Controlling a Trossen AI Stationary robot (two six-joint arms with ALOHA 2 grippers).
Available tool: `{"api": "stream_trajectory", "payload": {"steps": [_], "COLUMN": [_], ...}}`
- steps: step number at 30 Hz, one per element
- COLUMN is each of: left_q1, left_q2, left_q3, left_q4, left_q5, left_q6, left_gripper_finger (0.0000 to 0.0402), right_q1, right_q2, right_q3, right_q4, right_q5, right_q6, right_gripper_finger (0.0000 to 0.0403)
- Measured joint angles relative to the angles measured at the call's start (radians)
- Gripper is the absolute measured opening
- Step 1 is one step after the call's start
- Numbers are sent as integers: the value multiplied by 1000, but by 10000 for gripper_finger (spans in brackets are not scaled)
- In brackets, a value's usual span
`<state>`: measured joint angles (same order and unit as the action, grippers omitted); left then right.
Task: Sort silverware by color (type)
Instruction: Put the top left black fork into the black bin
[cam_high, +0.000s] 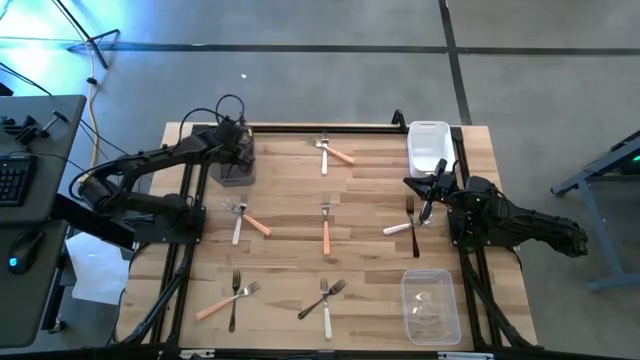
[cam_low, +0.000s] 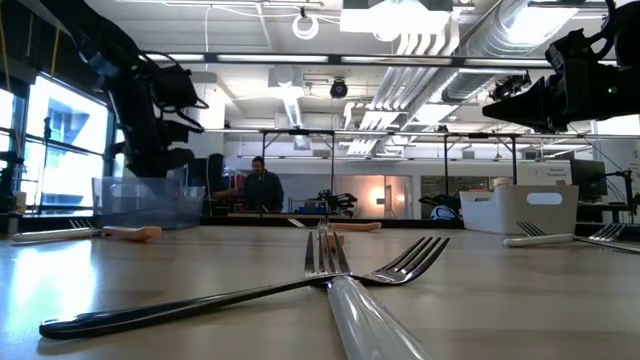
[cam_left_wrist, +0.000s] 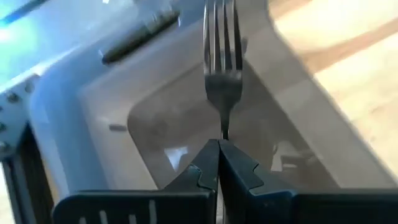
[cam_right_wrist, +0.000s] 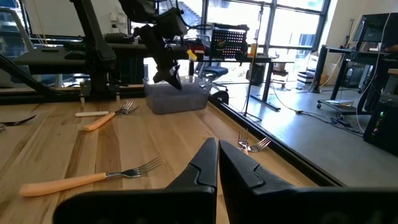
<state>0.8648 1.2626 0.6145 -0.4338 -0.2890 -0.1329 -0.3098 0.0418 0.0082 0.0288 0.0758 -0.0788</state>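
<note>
Am seeing two matte black arms, chunky jointed housings. Left arm (cam_high: 150, 170) trailing looped black cable near wrist. Right arm (cam_high: 520, 222) showing bulky dark segments. Left gripper (cam_left_wrist: 218, 149) showing dark angular fingers (cam_left_wrist: 239, 174) with stepped inner edges, pale slot markings along base. Right gripper (cam_right_wrist: 217, 152) looking same: black, wedge-shaped fingers.

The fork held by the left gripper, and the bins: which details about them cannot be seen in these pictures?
- Held fork: the left wrist view shows its tines, but the left gripper, shut on it, hides the handle, so its colour is unknown.
- Grey bin: in the high view the left arm covers it, so its contents are hidden.
- Clear bin: in the high view reflections blur what lies inside.
- White bin: the low view is level, so its wall hides the inside.
</note>
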Motion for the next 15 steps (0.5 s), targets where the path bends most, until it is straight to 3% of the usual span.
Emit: {"api": "stream_trajectory", "payload": {"steps": [15], "left_q1": [0], "left_q2": [128], "left_q3": [0], "left_q4": [72], "left_q5": [-12], "left_q6": [31], "left_gripper_finger": [0], "right_q1": [0], "right_q2": [0], "right_q3": [0], "right_q4": [0], "right_q5": [0], "right_q6": [0], "right_gripper_finger": [0]}}
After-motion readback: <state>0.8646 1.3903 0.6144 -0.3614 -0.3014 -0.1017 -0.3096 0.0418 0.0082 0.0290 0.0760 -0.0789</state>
